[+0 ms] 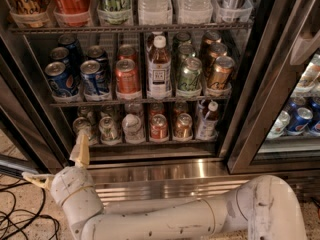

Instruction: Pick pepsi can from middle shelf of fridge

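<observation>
The fridge (250,114) stands open in front of me. Its middle shelf (140,102) holds dark blue pepsi cans at the left: two in front (61,79) (95,77) and more behind them. Beside them stand an orange-red can (127,76), a glass bottle (159,69), a green can (189,76) and a bronze can (219,74). My gripper (54,158) is low at the left, below the bottom rack and well under the pepsi cans. Its cream fingers (80,151) are spread apart and hold nothing.
My white arm (190,216) crosses the bottom of the view. The top rack (130,28) holds large bottles and cans. The bottom rack (150,143) holds small cans. A closed glass door (295,119) with blue cans is at the right. Black cables (20,209) lie on the floor.
</observation>
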